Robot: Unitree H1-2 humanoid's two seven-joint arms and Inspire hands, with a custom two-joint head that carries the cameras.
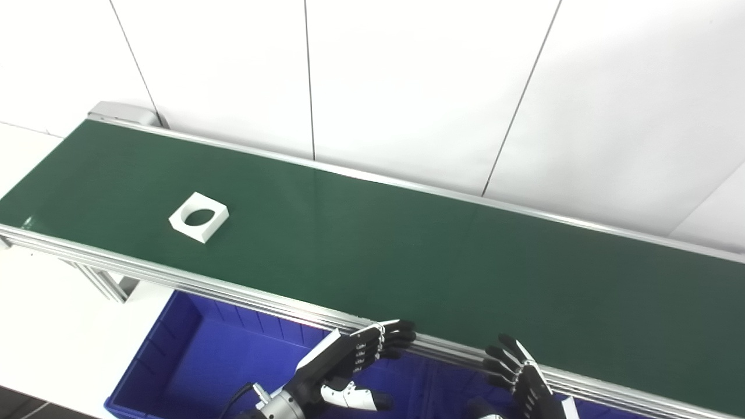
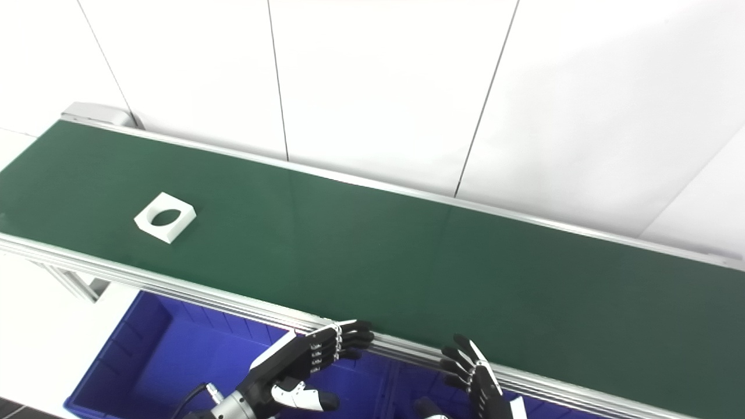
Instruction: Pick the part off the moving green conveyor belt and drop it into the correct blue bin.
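A white square part with a round hole (image 1: 199, 217) lies on the green conveyor belt (image 1: 378, 244) toward its left end; it also shows in the right eye view (image 2: 165, 217). My left hand (image 1: 349, 364) is open and empty, fingers spread, at the belt's near rail above a blue bin (image 1: 192, 361). My right hand (image 1: 521, 381) is open and empty too, fingers up by the same rail further right. Both hands are far to the right of the part.
An aluminium rail (image 1: 174, 276) runs along the belt's near edge, with a support leg (image 1: 102, 282) at the left. A second blue bin (image 1: 442, 390) lies between the hands, partly hidden. White wall panels stand behind the belt.
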